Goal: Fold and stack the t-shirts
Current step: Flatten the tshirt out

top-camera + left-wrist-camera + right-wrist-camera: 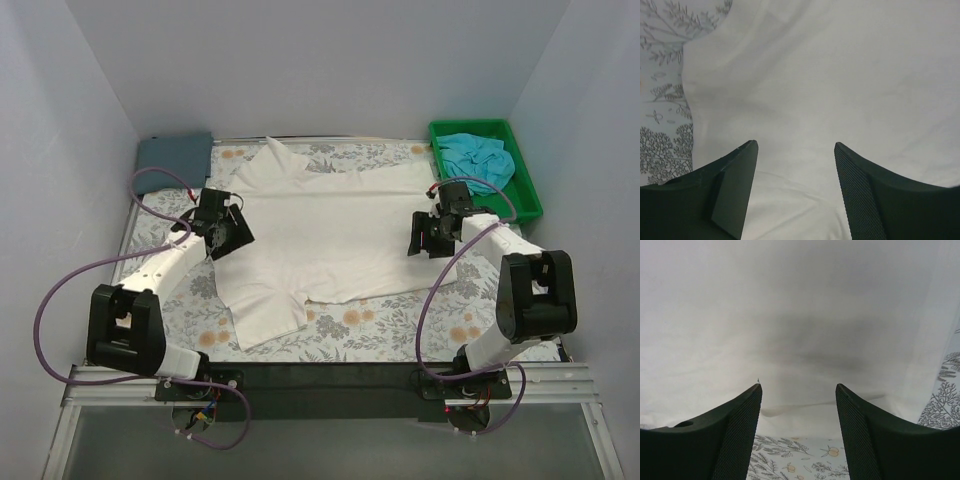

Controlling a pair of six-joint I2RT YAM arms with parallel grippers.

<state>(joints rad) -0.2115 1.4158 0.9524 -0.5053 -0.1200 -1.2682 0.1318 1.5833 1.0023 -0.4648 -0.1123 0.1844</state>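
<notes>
A cream-white t-shirt [320,232] lies spread on the floral table cover [390,325], plain side up, no graphic showing. My left gripper [227,235] is open just above the shirt's left edge; the left wrist view shows the cloth [830,85] between and beyond its fingers. My right gripper [421,240] is open at the shirt's right edge; the right wrist view shows the shirt's hem [805,340] over the cover. A slate blue-grey shirt [175,152] lies folded at the back left. A turquoise shirt [476,157] lies crumpled in a green bin [524,190].
The green bin stands at the back right corner. Grey walls close in the table on three sides. The floral cover [660,100] shows bare at the front and along both sides. Purple cables loop beside each arm.
</notes>
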